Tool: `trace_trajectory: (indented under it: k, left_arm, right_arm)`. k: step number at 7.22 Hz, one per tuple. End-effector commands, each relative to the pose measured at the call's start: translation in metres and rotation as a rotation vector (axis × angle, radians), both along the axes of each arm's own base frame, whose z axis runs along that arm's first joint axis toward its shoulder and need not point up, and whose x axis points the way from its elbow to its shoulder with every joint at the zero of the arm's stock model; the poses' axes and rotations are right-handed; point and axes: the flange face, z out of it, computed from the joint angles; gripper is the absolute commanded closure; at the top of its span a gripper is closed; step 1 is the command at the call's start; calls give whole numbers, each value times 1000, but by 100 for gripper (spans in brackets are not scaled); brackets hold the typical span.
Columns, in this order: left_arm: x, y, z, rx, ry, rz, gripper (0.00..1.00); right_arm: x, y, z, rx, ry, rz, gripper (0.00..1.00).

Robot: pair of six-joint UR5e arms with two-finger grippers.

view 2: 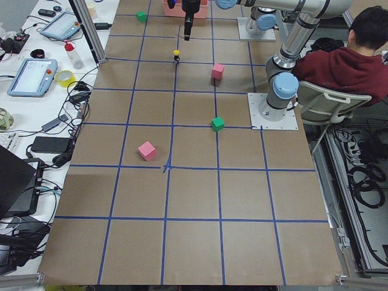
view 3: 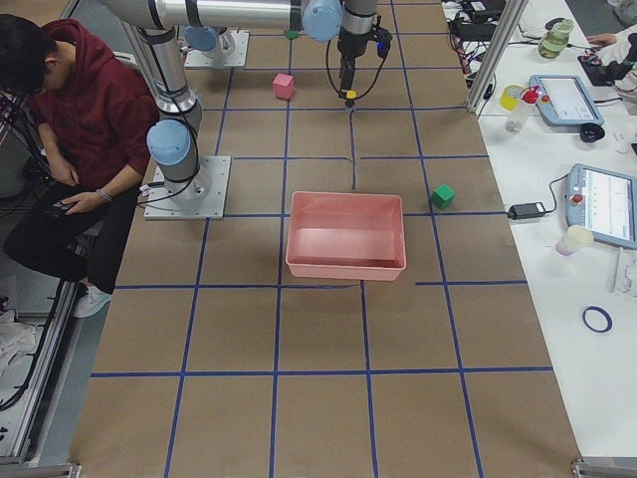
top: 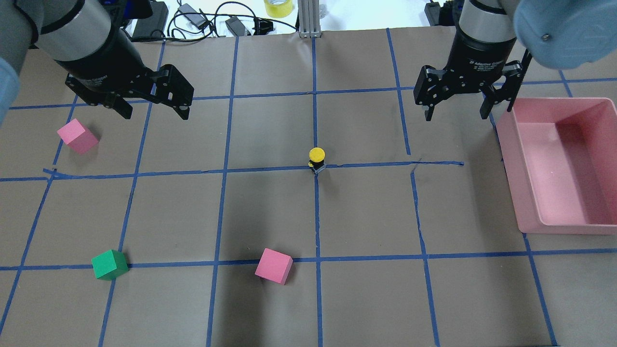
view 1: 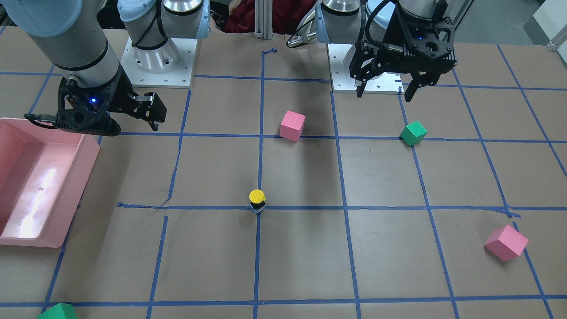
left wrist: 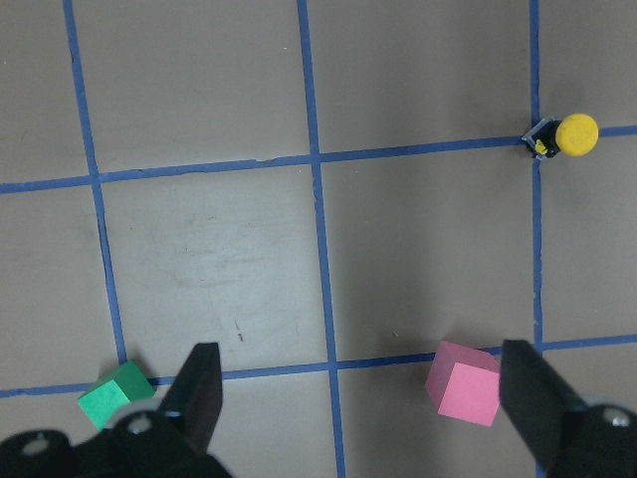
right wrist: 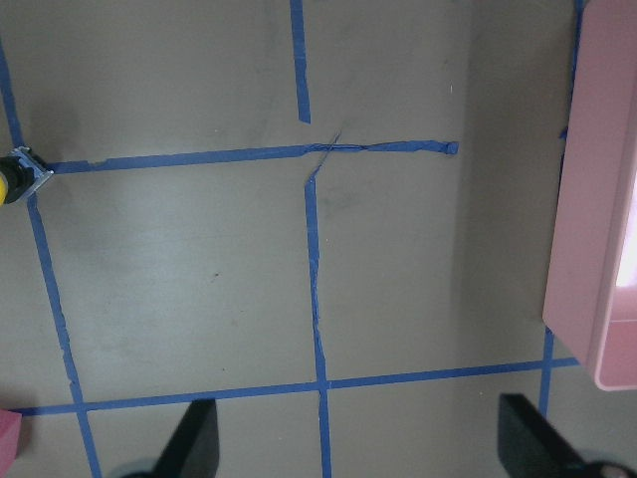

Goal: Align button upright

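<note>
The button (top: pixel 316 159) stands upright on a blue tape crossing at the middle of the table, yellow cap on top, black body and pale block below. It also shows in the front view (view 1: pixel 257 200), the left wrist view (left wrist: pixel 567 136) and at the left edge of the right wrist view (right wrist: pixel 15 179). My left gripper (top: pixel 154 112) hovers open and empty, far from the button on its left side; the front view (view 1: pixel 384 93) shows it too. My right gripper (top: pixel 455 115) hovers open and empty to the button's right, beside the bin.
A pink bin (top: pixel 513 178) stands on the table's right side. Two pink cubes (top: pixel 77 136) (top: pixel 274 266) and a green cube (top: pixel 110 264) lie on the left and near side. Another green cube (view 1: pixel 57 312) lies at the far edge. A person sits behind the robot.
</note>
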Motion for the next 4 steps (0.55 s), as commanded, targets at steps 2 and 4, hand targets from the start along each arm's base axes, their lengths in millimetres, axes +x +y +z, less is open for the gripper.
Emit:
trace_trajectory:
  k: [2, 4]
  left_arm:
    - [0, 0, -25, 54, -6, -3, 0]
    - [1, -1, -27, 57, -1, 8, 0]
  right_arm:
    - [-1, -1, -2, 5, 7, 5, 0]
    - [1, -8, 2, -55, -6, 7, 0]
